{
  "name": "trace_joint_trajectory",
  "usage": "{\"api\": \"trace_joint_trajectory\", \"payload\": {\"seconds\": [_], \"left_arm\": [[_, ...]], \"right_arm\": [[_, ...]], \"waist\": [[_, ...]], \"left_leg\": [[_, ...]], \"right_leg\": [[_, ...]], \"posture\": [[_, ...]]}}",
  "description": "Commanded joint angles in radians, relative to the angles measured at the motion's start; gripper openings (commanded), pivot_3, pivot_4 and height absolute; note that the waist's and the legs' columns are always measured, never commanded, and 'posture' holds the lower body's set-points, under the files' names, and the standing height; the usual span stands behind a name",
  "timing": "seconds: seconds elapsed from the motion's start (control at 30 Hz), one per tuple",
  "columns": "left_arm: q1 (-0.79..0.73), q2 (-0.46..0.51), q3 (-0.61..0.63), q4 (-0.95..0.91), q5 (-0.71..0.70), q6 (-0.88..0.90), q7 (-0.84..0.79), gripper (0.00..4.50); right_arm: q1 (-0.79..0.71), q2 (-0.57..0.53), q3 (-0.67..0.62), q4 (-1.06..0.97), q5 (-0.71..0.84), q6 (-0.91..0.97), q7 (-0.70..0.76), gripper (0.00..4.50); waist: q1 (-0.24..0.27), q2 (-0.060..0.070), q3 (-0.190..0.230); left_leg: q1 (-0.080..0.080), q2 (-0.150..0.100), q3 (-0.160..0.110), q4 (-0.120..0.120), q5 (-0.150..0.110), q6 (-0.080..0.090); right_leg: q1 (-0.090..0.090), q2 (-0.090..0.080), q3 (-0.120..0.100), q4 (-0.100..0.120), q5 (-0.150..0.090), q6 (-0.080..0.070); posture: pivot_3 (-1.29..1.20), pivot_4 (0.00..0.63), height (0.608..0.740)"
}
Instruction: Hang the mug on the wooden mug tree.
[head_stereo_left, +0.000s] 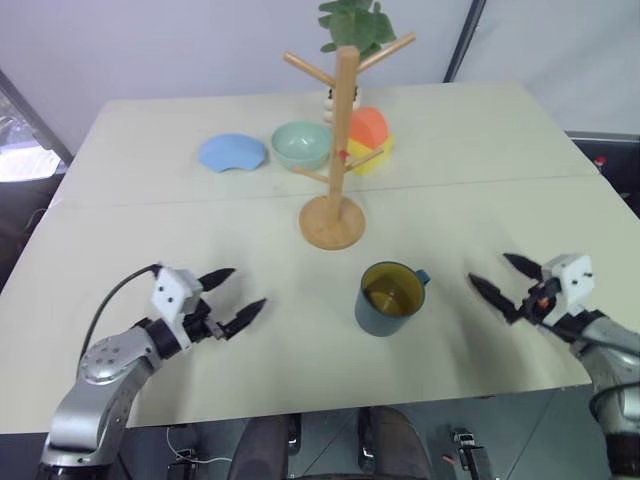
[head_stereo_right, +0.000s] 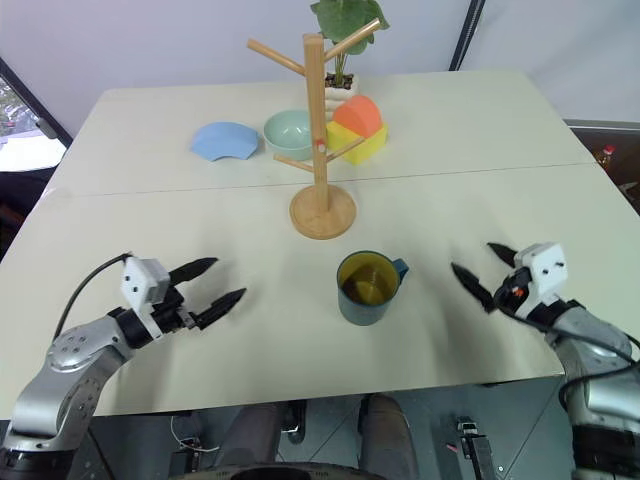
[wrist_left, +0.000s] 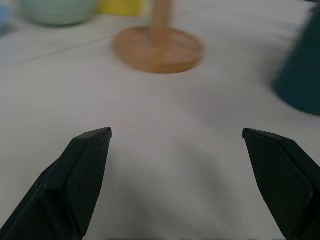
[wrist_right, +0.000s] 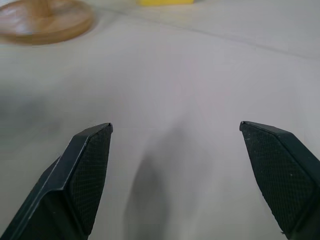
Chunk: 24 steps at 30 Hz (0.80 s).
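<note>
Nothing is done yet — the mug (head_stereo_left: 389, 297) stands upright on the table (head_stereo_left: 150, 210), near the wooden mug tree (head_stereo_left: 339, 150); left gripper (head_stereo_left: 236, 297) and right gripper (head_stereo_left: 502, 276) flank it, jaws wide, empty.

Head eyes overlook table (head_stereo_left: 150, 200); wrist cameras skim low, share wooden mug tree (wrist_left: 160, 47).

No text, label, brand, number or sign can be read anywhere in these views. The mug (head_stereo_left: 389, 298), the wooden mug tree (head_stereo_left: 340, 150) and the bench (head_stereo_left: 160, 230) carry no print or marking that can be made out.
</note>
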Motion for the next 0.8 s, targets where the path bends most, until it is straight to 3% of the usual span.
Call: {"api": "trace_joint_trajectory", "payload": {"seconds": [0.03, 0.3, 0.8], "left_arm": [[-0.032, 0.046, -0.070, -0.045, -0.026, 0.010, -0.115, 4.50], [-0.146, 0.064, -0.187, -0.060, -0.029, 0.021, -0.237, 4.50], [-0.150, 0.053, -0.204, -0.094, -0.019, 0.031, -0.201, 4.50]], "right_arm": [[0.064, -0.003, -0.005, -0.166, 0.030, 0.032, -0.002, 4.25], [0.075, 0.056, 0.080, -0.257, -0.017, 0.031, -0.051, 4.25], [-0.008, 0.087, 0.155, -0.218, -0.034, 0.011, -0.049, 4.25]], "waist": [[0.000, 0.001, 0.000], [0.001, 0.000, 0.000], [0.003, 0.000, 0.000]], "left_leg": [[0.000, 0.000, 0.001, 0.000, 0.000, 0.000], [0.000, 0.007, 0.005, 0.001, 0.000, 0.000], [0.000, 0.009, 0.009, 0.004, -0.003, -0.003]], "right_leg": [[0.000, 0.000, 0.000, 0.000, 0.000, 0.000], [-0.001, 0.002, 0.000, -0.003, 0.000, 0.000], [-0.003, 0.005, -0.003, 0.000, 0.001, -0.002]], "posture": [[0.00, 0.150, 0.740], [0.00, 0.150, 0.740], [0.00, 0.150, 0.740]]}}
